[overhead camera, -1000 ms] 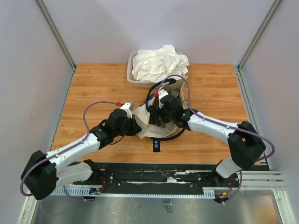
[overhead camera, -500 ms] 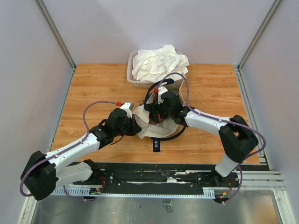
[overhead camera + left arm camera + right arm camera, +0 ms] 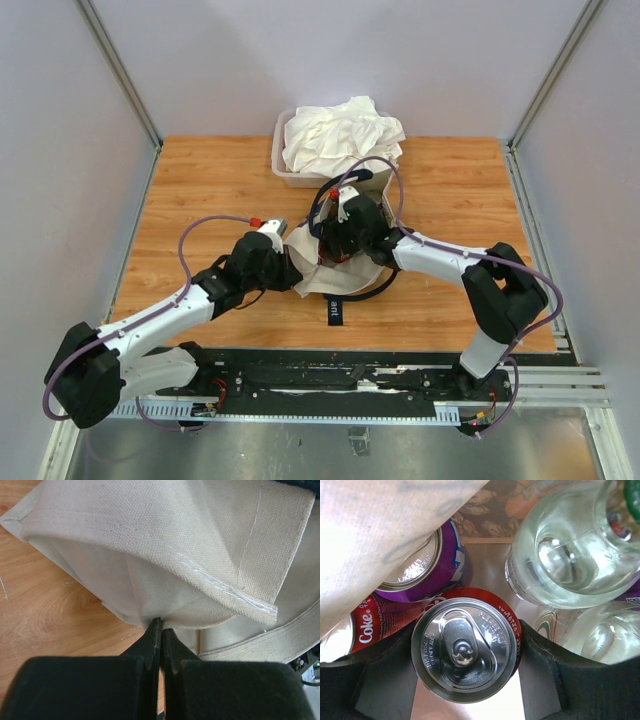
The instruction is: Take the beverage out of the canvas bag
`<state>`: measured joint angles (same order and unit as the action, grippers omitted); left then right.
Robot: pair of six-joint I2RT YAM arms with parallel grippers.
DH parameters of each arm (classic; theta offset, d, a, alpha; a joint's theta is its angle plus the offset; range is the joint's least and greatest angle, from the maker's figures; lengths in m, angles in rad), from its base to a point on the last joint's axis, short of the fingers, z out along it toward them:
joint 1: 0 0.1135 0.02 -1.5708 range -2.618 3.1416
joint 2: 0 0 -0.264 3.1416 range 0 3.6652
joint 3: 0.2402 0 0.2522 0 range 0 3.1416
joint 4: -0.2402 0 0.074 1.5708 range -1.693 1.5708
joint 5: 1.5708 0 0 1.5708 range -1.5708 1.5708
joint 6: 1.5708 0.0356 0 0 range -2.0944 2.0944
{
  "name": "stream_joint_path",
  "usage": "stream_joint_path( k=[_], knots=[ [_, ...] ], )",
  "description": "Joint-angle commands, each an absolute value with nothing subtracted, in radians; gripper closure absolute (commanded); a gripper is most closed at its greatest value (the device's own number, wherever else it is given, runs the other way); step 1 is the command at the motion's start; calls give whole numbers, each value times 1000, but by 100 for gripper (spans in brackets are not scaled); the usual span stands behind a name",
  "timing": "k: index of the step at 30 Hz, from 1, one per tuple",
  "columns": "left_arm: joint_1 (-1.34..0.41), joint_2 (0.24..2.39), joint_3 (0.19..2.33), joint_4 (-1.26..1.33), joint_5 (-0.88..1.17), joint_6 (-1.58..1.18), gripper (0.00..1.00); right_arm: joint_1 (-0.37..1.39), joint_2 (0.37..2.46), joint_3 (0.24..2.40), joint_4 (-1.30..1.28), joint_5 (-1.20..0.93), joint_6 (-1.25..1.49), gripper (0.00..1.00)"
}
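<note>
The cream canvas bag (image 3: 322, 278) lies at the middle of the table, its mouth facing me. My left gripper (image 3: 290, 268) is shut on a fold of the bag's (image 3: 200, 540) cloth, the left gripper (image 3: 161, 622) pinching it at the near left edge. My right gripper (image 3: 338, 240) reaches into the bag's mouth. In the right wrist view a red cola can (image 3: 465, 650) stands upright between the right gripper's (image 3: 470, 630) fingers, which press on both its sides. The can's silver lid and pull tab face the camera.
Inside the bag a purple can (image 3: 427, 565), another red Coke can (image 3: 365, 625) and two clear glass bottles (image 3: 570, 550) (image 3: 605, 635) crowd round the held can. A clear tub (image 3: 280, 165) with a white cloth heap (image 3: 340, 135) stands just behind the bag.
My right gripper has pushed a little deeper and leftward into the bag, and its jaws have narrowed onto the red can. The left arm has not moved.
</note>
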<state>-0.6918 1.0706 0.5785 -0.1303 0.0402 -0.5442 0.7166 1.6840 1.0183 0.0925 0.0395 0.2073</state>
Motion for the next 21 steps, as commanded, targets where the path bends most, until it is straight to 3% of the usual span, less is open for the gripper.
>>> stream_joint_path(
  k=[1, 13, 21],
  knots=[
    [-707, 1106, 583, -232, 58, -516, 100, 710, 1622, 1004, 101, 58, 165, 99],
    [-707, 1149, 603, -219, 69, -496, 100, 712, 1315, 1091, 18, 13, 14, 99],
    [-707, 1153, 612, -221, 77, -491, 100, 712, 1052, 1121, -5, 192, -100, 99]
  ],
)
